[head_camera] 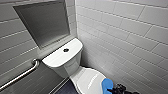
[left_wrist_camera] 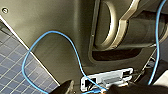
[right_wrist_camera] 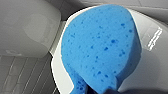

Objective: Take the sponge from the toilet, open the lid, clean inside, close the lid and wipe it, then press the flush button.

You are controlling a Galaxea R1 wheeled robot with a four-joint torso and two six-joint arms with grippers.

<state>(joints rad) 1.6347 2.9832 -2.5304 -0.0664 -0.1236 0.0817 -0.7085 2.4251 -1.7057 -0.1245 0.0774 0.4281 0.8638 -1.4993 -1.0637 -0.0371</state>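
The white toilet (head_camera: 75, 67) stands in the corner with its lid (head_camera: 87, 80) down. The dark round flush button (head_camera: 66, 50) sits in the middle of the tank top. My right gripper (head_camera: 114, 90) comes in at the bottom edge of the head view, shut on the blue sponge (head_camera: 107, 85). The sponge is at the right side of the lid. In the right wrist view the sponge (right_wrist_camera: 100, 47) looms large over the lid (right_wrist_camera: 150, 57), with the tank (right_wrist_camera: 27, 25) behind. My left gripper (left_wrist_camera: 95, 89) is open and holds nothing, close to the robot's own body.
A steel grab bar (head_camera: 22, 75) runs along the left wall under a flat framed metal panel. A tiled wall (head_camera: 130, 37) closes in on the right of the toilet. Dark floor (head_camera: 65, 88) shows left of the bowl. A blue cable (left_wrist_camera: 50, 33) loops across the robot's body.
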